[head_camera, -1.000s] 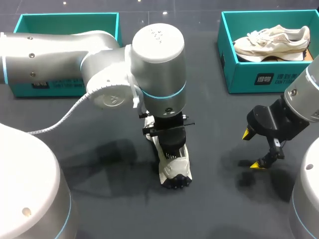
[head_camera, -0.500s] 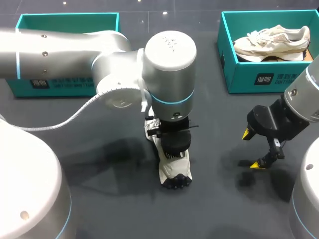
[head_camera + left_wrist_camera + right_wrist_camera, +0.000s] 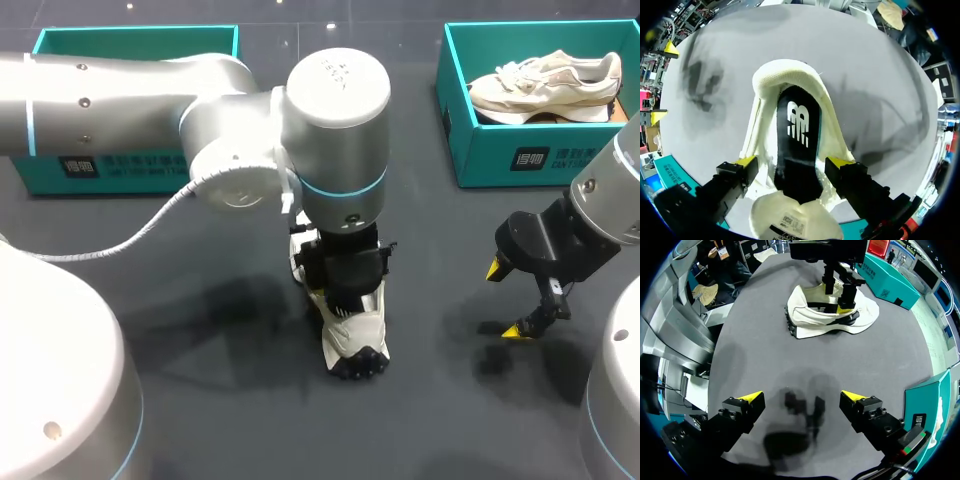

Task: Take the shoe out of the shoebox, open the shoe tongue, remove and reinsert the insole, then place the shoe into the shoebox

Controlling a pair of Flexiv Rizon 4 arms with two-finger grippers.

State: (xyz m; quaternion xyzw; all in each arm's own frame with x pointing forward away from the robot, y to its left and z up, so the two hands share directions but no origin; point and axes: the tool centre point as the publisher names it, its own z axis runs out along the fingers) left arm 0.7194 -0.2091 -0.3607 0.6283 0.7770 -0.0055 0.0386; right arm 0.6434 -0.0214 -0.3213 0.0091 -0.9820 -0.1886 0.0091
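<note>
Inside the shoe [image 3: 785, 72] — white logo [image 3: 798, 124] on insole [image 3: 801, 172].

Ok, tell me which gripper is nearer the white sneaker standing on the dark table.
Left. The left gripper is directly over the white sneaker, above its black insole. The right gripper hangs open over the table, well off to the sneaker's side.
</note>
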